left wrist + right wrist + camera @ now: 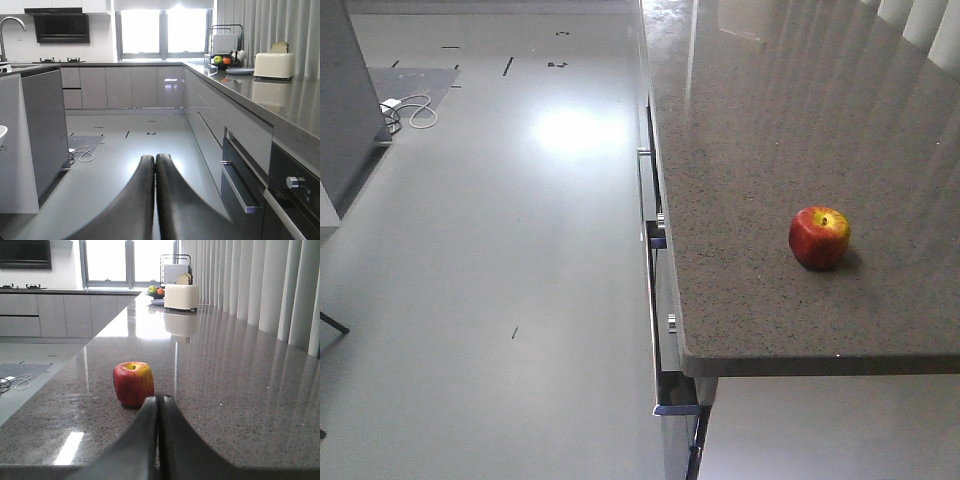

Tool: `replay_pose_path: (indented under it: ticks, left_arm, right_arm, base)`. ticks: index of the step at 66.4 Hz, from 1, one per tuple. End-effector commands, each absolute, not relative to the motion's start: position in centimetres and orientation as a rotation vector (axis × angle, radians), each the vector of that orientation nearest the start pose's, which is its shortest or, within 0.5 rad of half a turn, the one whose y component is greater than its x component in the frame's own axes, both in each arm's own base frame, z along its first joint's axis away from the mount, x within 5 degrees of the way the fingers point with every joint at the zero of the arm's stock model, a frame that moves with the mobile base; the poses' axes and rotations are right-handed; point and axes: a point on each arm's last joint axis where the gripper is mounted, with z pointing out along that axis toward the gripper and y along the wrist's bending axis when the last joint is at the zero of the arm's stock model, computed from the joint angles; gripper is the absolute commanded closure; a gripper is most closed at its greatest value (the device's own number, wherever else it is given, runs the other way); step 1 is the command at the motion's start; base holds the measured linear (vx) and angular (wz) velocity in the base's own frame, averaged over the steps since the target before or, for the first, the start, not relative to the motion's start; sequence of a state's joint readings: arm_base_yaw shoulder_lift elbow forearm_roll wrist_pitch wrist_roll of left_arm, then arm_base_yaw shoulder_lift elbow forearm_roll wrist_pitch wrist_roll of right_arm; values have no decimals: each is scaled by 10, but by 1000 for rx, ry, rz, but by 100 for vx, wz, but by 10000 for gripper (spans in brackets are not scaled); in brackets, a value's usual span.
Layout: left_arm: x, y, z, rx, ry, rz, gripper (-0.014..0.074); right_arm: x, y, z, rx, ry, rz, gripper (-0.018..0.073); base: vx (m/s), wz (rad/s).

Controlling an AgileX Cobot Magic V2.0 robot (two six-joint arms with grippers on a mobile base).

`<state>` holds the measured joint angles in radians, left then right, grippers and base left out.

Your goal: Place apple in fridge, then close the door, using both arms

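Note:
The apple [820, 237], red with a yellow patch by its stem, stands upright on the speckled grey countertop [770, 120] near the front edge. In the right wrist view the apple [133, 384] sits just beyond and a little left of my right gripper [158, 399], which is shut and empty and held in front of the counter's near edge. My left gripper [154, 157] is shut on nothing and hangs over the grey floor beside the cabinet fronts. Neither arm shows in the front view. The fridge and its door are out of view.
A cream toaster [181, 296] and a fruit bowl [156, 291] stand far back on the counter. Drawers with metal handles [240, 187] and an oven knob [295, 181] run below it. A grey island [42, 130] and a white cable [82, 154] lie to the left.

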<state>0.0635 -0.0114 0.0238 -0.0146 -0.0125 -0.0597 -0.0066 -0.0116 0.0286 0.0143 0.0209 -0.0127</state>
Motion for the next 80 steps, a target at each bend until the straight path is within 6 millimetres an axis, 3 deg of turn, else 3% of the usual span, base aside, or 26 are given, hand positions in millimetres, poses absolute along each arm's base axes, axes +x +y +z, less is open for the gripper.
replay_pose_path:
  ticks: [1,27,40,55,64,80]
  left_arm:
    - [53,3,220,-101,1372,-19,603]
    - [53,3,220,-101,1372,-19,603]
    - [53,3,220,-101,1372,-19,603]
    - [53,3,220,-101,1372,-19,603]
    - [53,3,220,-101,1372,-19,603]
    - [53,3,220,-101,1372,-19,603]
  right_arm:
    - [55,-1,211,-1,1429,-19,562]
    - [54,-1,218,3,1354,-17,562]
    - [49,-2,241,54,1234,37,562]
    - [45,-1,306,-73,1483,-100,562]
    - [50,-1,338,-86,1682,-92,562]
    - [80,-1,367,-102,1998,-79,558]
  base:
    - [0,0]
    - [0,0]
    - [0,0]
    - [0,0]
    - [0,0]
    - [0,0]
